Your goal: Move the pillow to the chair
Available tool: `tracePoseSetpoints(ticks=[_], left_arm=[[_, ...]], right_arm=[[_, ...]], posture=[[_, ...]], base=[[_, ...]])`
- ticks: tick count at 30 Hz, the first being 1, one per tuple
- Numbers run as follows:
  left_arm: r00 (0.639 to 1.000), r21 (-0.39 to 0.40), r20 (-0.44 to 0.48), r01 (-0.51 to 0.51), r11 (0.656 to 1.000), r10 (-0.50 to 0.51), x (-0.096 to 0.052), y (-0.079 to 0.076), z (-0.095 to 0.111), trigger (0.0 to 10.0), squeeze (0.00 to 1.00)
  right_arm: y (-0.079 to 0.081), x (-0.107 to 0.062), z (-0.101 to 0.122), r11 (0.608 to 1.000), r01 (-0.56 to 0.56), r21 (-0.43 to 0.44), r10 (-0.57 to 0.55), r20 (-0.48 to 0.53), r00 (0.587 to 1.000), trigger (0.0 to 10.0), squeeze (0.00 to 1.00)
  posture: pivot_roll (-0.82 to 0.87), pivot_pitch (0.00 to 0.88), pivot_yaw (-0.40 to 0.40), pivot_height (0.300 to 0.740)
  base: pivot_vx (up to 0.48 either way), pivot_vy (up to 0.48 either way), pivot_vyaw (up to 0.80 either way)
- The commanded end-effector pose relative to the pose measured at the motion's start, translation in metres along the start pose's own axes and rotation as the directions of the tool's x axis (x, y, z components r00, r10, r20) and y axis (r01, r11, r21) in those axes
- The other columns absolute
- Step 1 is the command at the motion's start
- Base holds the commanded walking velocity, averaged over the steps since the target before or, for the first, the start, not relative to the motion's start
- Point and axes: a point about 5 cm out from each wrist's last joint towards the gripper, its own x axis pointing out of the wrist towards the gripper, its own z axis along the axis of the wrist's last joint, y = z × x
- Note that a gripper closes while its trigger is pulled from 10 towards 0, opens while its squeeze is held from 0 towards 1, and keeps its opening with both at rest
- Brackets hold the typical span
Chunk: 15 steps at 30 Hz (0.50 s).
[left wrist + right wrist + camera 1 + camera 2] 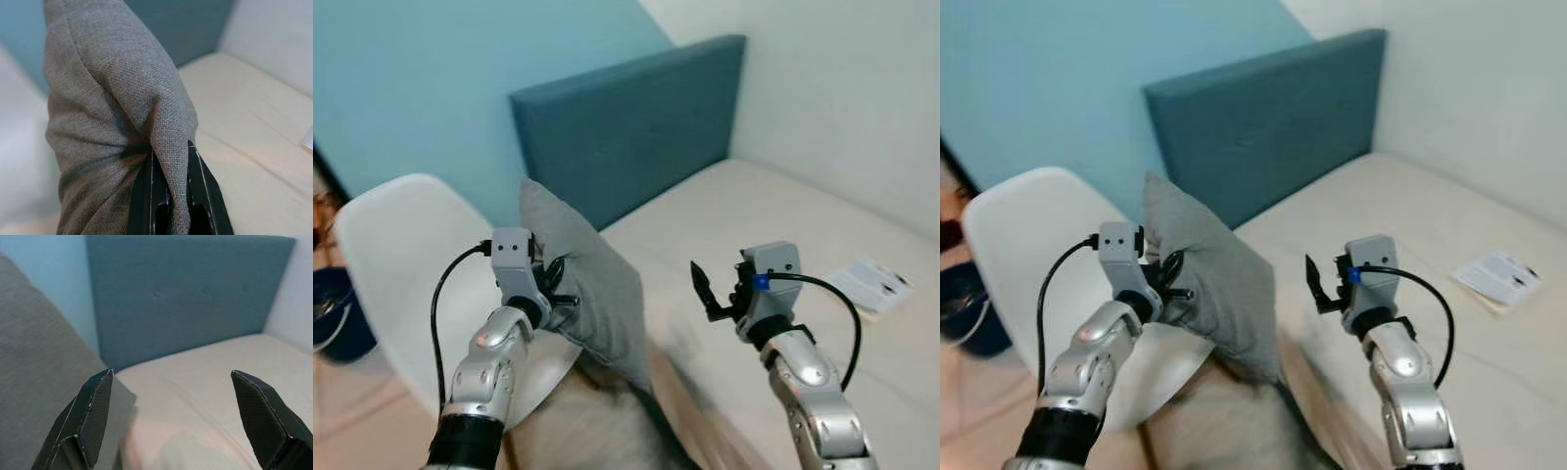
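Note:
A grey fabric pillow hangs upright in the air between the white chair and the bed. My left gripper is shut on the pillow's edge, and a fold of grey cloth sits pinched between its black fingers. The pillow's lower corner hangs just past the chair's seat edge. My right gripper stands open over the mattress to the right of the pillow, apart from it, with nothing between its fingers.
The cream mattress spreads out on the right below a blue upholstered headboard. A white leaflet lies on the bed at far right. A dark blue bin stands on the floor left of the chair.

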Motion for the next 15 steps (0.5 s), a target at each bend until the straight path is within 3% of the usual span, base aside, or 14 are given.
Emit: tracePoseSetpoints(ticks=[1, 10, 15], left_arm=[[0.997, -0.001, 0.078, 0.002, 1.0, -0.002, 0.002, 0.0, 0.015, 10.0, 0.0], [0.995, 0.047, 0.083, 0.059, 0.997, -0.063, 0.005, -0.003, 0.02, 10.0, 0.0], [0.987, 0.093, 0.087, 0.127, 0.987, -0.135, 0.007, -0.008, 0.026, 10.0, 0.0]], right_arm=[[0.006, 0.0, -0.001, 1.0, -0.024, 0.002, 0.024, 0.0, 1.0, 10.0, 0.0], [0.005, 0.001, -0.002, 1.0, -0.017, 0.009, 0.017, -0.008, 1.0, 10.0, 0.0], [0.002, 0.003, -0.005, 0.999, 0.012, 0.03, -0.011, -0.038, 0.999, 10.0, 0.0]], posture=[[-0.08, 0.0, 0.018, 0.74], [-0.08, 0.0, 0.02, 0.74], [-0.08, 0.0, 0.018, 0.74]], base=[[0.0, 0.0, 0.77], [0.0, 0.0, 0.77], [0.0, 0.0, 0.0]])
